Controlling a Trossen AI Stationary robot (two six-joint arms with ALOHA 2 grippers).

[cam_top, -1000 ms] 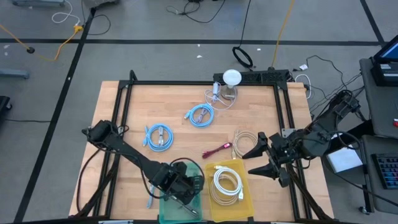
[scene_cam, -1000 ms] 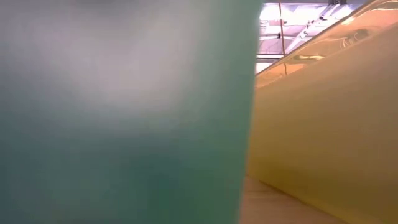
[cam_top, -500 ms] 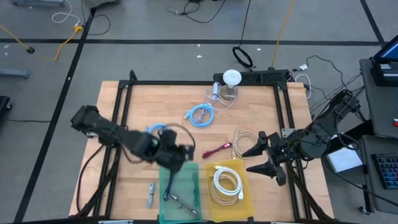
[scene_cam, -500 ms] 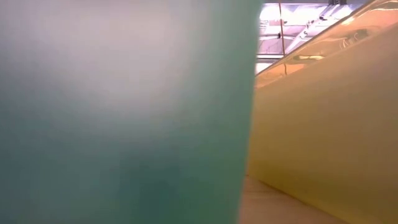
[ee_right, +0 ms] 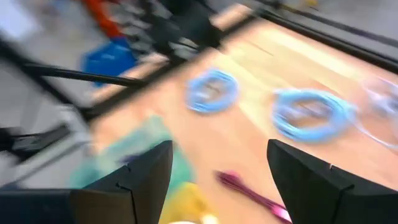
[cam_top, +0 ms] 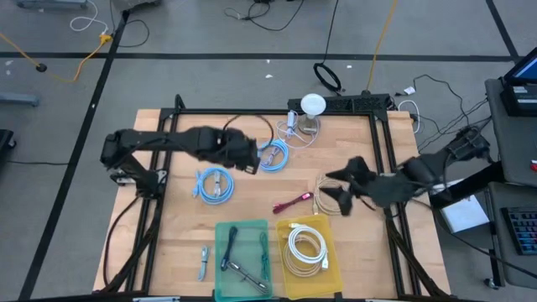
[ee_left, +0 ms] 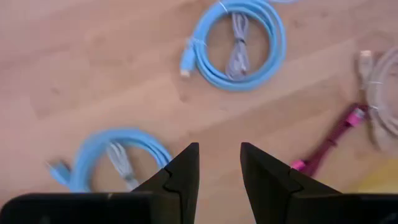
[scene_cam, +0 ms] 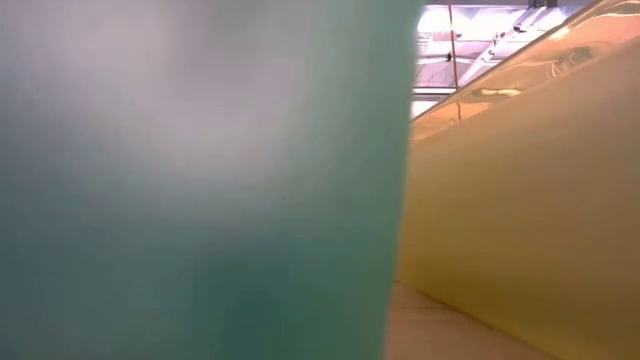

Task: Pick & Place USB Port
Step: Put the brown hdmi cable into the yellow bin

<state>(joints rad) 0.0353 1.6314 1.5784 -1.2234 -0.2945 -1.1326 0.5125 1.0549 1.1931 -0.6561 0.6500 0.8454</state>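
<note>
Bins (scene_cam: 200,180) perhaps blocking low view

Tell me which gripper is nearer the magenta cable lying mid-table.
Right. The right gripper is just to the right of the magenta cable, jaws open. The left gripper hovers farther off, between the two coiled blue cables.

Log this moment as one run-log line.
left gripper: open, empty, between two blue cable coils | right gripper: open, empty, above beige cable | green bin: dark cable inside | yellow bin: white cable inside
</note>
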